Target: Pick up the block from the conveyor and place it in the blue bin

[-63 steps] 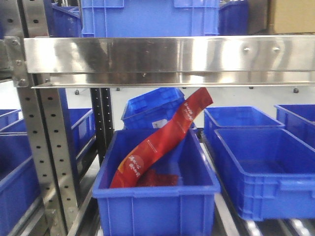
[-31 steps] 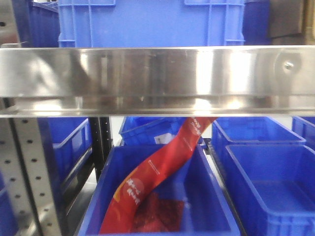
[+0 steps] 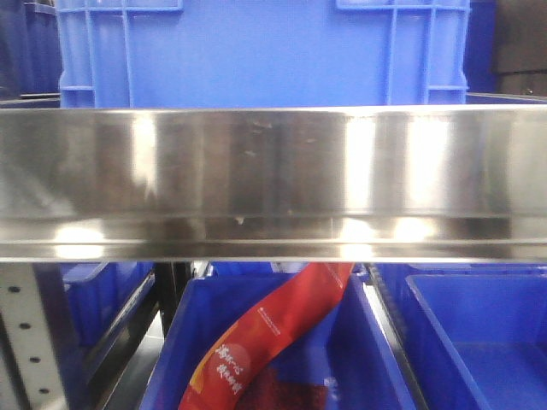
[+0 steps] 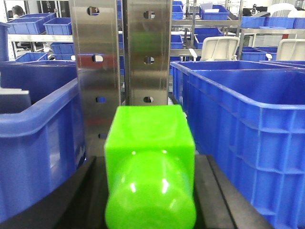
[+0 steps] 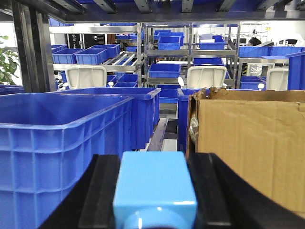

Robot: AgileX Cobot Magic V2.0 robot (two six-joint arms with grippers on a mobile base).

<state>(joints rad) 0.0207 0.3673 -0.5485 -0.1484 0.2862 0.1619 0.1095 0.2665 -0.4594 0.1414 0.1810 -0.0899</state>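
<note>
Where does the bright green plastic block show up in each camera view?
Front-facing view: not in it.
Left wrist view: bright green plastic block bottom centre, before the perforated steel upright.
Right wrist view: not in it; a light blue block sits there.
Shared landmark: blue plastic bins.

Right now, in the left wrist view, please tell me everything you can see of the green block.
The green block is glossy bright green, plastic by its look: a cube-like body with a rounded end towards the camera. It sits between the dark fingers of the left gripper, which touch its two sides. A perforated steel post stands behind it.
</note>
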